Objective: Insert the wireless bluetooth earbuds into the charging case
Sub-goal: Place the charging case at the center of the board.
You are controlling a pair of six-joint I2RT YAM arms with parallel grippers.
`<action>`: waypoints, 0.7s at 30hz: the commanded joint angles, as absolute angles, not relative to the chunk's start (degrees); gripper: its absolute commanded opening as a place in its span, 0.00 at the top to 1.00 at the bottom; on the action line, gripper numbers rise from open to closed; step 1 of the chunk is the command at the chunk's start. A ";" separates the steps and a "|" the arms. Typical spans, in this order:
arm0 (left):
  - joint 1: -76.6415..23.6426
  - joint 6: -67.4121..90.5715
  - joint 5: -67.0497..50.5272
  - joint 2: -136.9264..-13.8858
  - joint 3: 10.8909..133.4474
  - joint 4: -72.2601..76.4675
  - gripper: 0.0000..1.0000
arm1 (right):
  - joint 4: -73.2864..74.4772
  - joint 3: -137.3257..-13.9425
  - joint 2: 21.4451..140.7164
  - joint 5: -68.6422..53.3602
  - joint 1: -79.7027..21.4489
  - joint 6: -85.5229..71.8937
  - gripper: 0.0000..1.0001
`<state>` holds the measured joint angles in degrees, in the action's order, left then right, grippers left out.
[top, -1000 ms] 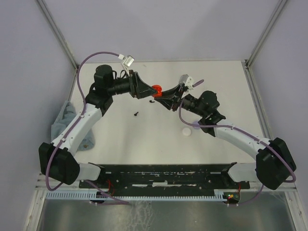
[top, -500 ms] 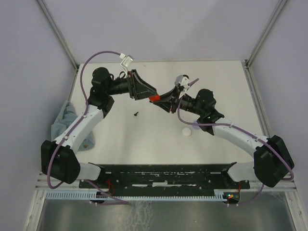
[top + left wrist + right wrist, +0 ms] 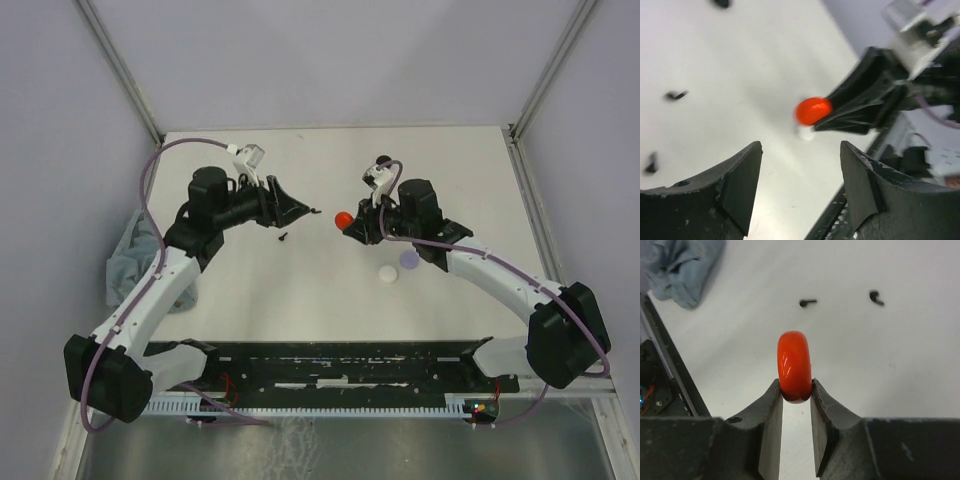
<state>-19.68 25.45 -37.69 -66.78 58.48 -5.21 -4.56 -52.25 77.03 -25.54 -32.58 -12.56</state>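
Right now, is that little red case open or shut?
Shut. The red case, pinched on edge in the right arm's jaws, shows one smooth rounded shell, no lid lifted.

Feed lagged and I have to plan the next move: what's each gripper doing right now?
Left gripper: open, holding nothing.
Right gripper: shut on the red case, pinched at its lower edge.

No readable text, labels, brands, numbers or signs anywhere.
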 commanded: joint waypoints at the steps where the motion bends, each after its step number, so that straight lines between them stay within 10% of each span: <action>1: -19.51 17.99 -14.46 -61.67 51.69 -14.10 0.28 | 15.49 -54.70 78.90 -16.86 -30.00 -11.87 0.96; 13: -19.45 12.96 3.88 -54.73 39.41 -7.15 0.23 | 28.09 -60.42 93.85 -12.20 -25.07 -15.97 0.88; 21: -19.47 12.37 5.50 -54.57 38.06 -5.32 0.23 | 29.97 -63.05 98.16 -8.51 -23.37 -16.97 0.57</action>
<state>-19.62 16.51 3.05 -55.75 38.04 -10.04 28.58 -59.96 97.62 -12.14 -24.25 -16.03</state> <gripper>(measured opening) 0.773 0.378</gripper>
